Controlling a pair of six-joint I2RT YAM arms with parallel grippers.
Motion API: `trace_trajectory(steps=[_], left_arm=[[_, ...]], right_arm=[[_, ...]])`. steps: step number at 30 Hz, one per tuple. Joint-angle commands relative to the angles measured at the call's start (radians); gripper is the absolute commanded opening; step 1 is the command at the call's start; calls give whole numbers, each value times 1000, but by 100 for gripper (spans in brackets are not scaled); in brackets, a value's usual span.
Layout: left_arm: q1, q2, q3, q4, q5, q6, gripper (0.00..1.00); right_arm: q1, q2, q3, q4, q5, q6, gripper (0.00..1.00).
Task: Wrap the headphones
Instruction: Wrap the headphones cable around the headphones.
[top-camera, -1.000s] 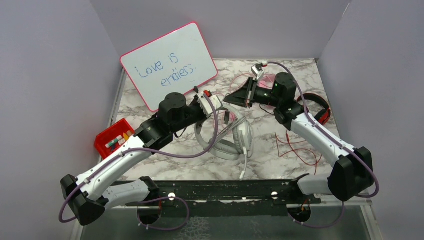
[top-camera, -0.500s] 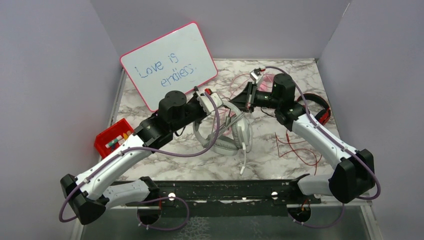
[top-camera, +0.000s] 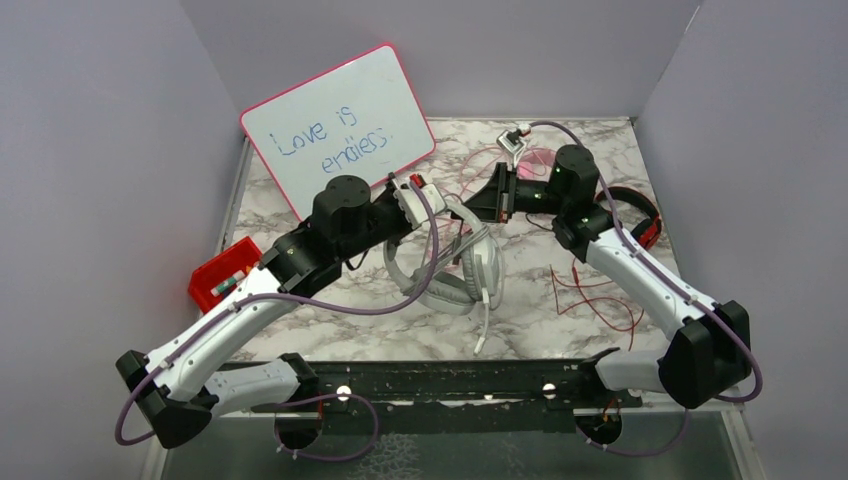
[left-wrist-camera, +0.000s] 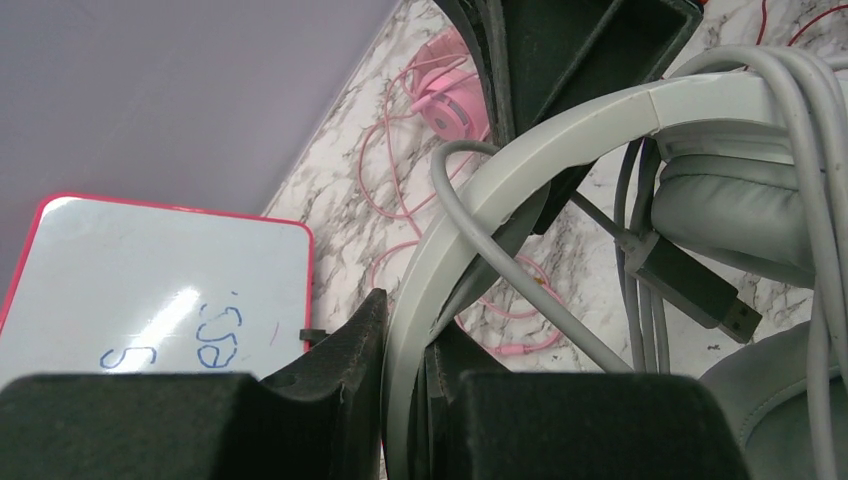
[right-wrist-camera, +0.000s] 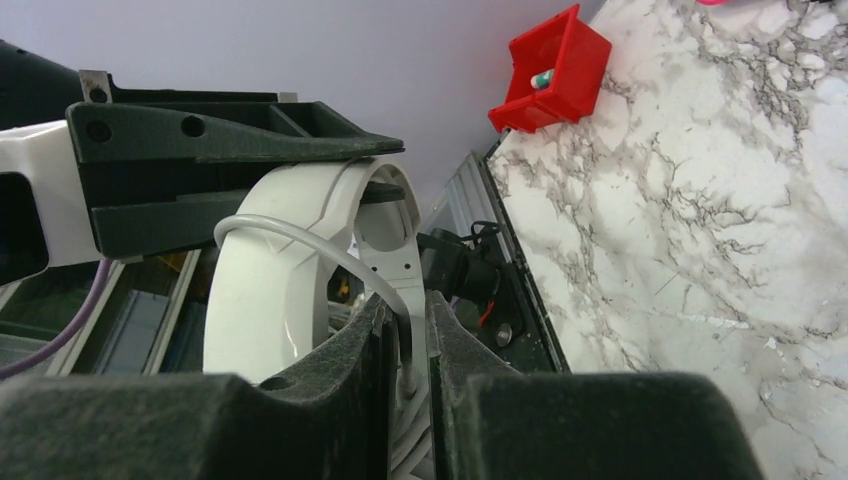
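The left gripper (left-wrist-camera: 405, 330) is clamping the headband of the grey-white headphones (top-camera: 468, 268), with the cups sitting just beyond its fingertips. The right gripper (right-wrist-camera: 405, 320) is facing it almost nose to nose. Its jaws are standing nearly together around the grey cable (right-wrist-camera: 300, 240) looping over that headband, and it cannot be told whether they are pinching it.

Of the three pairs, the pink headphones (left-wrist-camera: 445, 85) are lying behind the right gripper by the back wall. The red-and-black headphones (top-camera: 640, 215) are lying beside the right wrist, towards the right wall. One whiteboard (top-camera: 340, 125) is leaning beyond the left gripper, and one red bin (top-camera: 225, 275) is sitting by the left forearm at the table's left edge. Bare marble table (top-camera: 330, 330) is lying open nearer the arm bases.
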Motion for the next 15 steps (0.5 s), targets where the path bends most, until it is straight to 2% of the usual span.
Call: trace_trajectory(steps=[1,6,9,15], left_arm=[[-5,3,56,51,-8,-14,0],[-5,10,67,53,9,-23,0],[-5,-3,68,49,41,-27,0],[-5,-27,51,20,16,-30,0]], right_arm=[[-3,-9,48,24,-109,-42,22],[-7,-25,75,-179,-66,-247,39],[-14,-22,63,-187,-77,-321,50],[-31,-30,66,-177,-148,-421,63]])
